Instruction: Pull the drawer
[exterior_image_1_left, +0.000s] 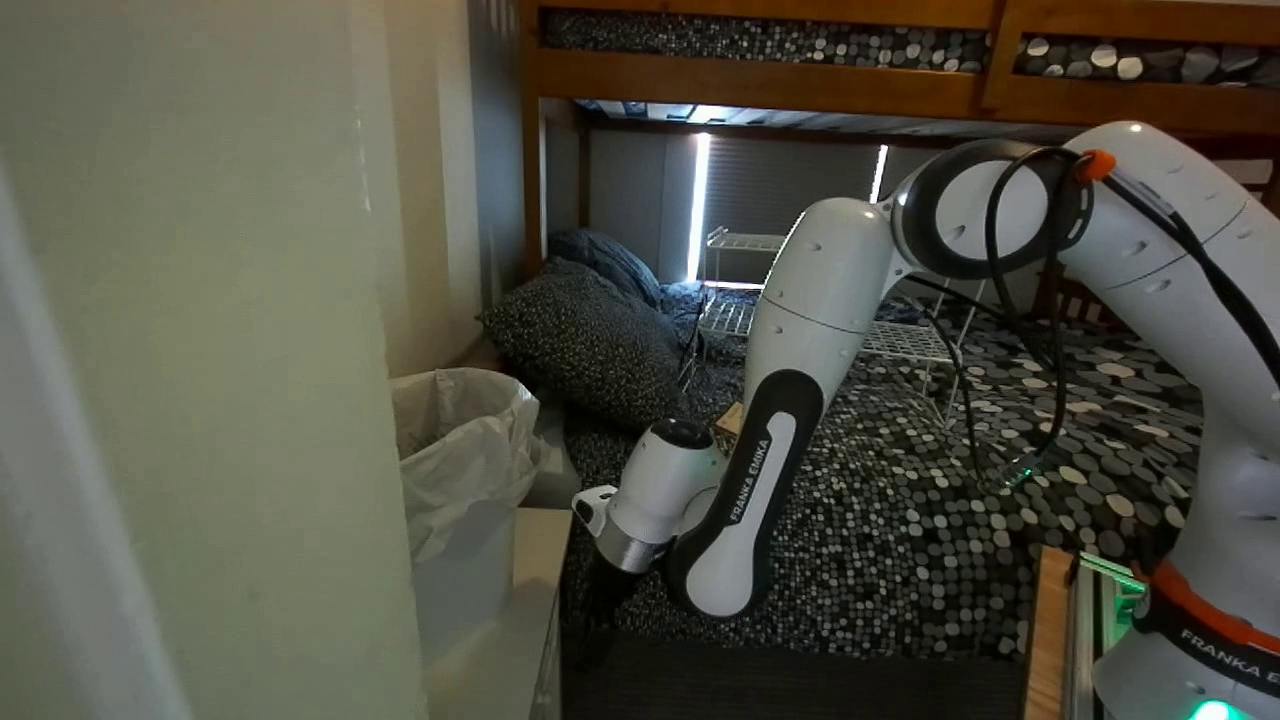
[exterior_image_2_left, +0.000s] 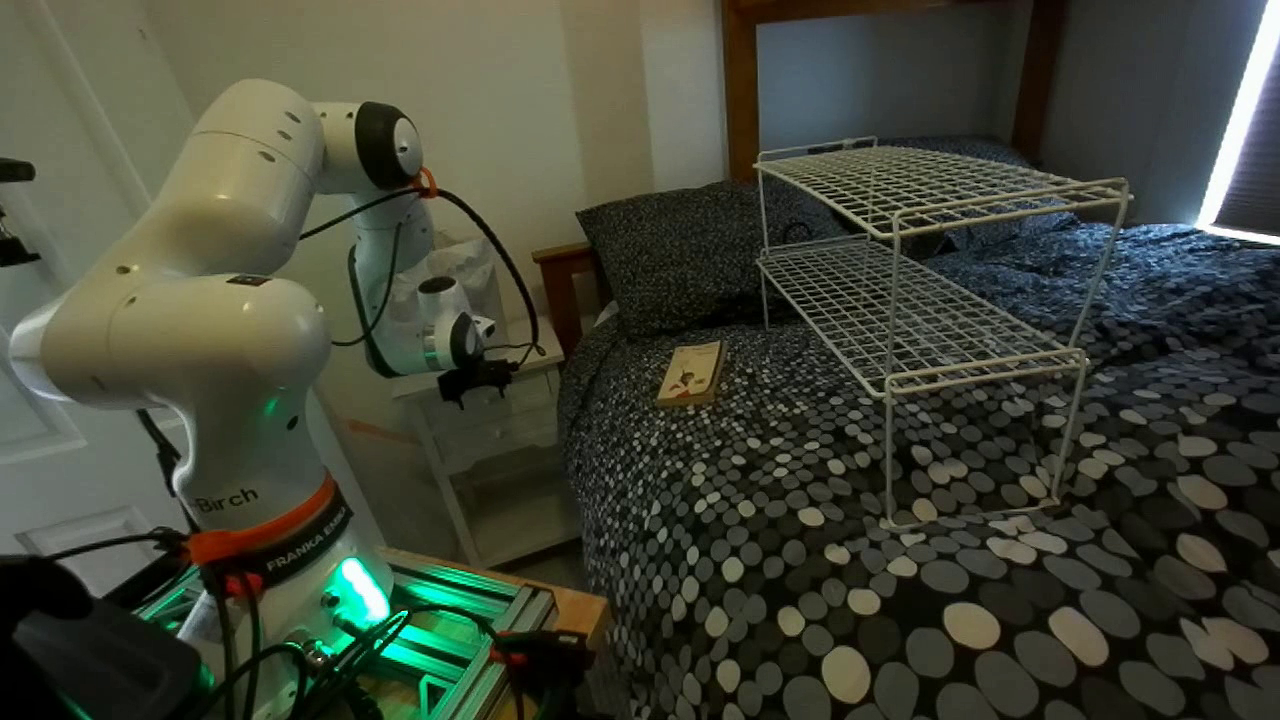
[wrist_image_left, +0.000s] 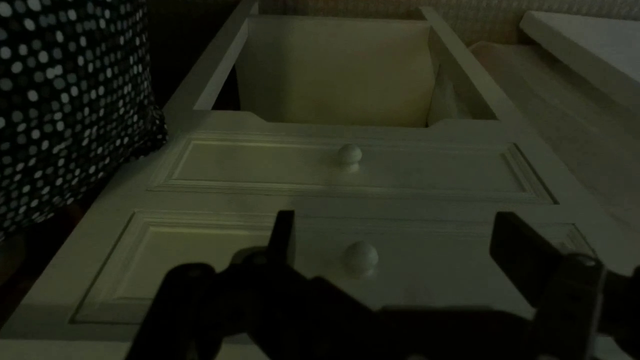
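Daylight slips around a dark window blind (exterior_image_1_left: 790, 200) in a dim bedroom with a wooden bunk bed (exterior_image_1_left: 760, 80). Black, grey and white ovals pattern the bedspread (exterior_image_2_left: 800, 620), where a white wire rack (exterior_image_2_left: 950, 185) stands and a tan book (exterior_image_2_left: 690, 372) lies near a dark speckled pillow (exterior_image_2_left: 690, 260). Beside the bed is a low white cabinet (wrist_image_left: 200, 202), with a plastic-lined bin (exterior_image_1_left: 465, 570) on its top.

A white robot arm (exterior_image_2_left: 230, 340) reaches to this cabinet, its black gripper (wrist_image_left: 392, 232) angled downward in front of the cabinet's face. The wrist view looks down that face: the nearer, upper drawer (wrist_image_left: 450, 270) sits closed, its panelled front bearing a round pale knob (wrist_image_left: 361, 257). The gripper's two fingers (wrist_image_left: 284, 240) are spread wide, and the knob shows between them (a little closer to the finger at the left of that view). Both appear clear of the knob; whether they reach as deep as it cannot be told. Farther down is a lower drawer (wrist_image_left: 260, 162), also closed, with a matching knob, and below that an open compartment (wrist_image_left: 335, 75). Dark dotted fabric (wrist_image_left: 75, 100) hangs at the left edge of the wrist view.
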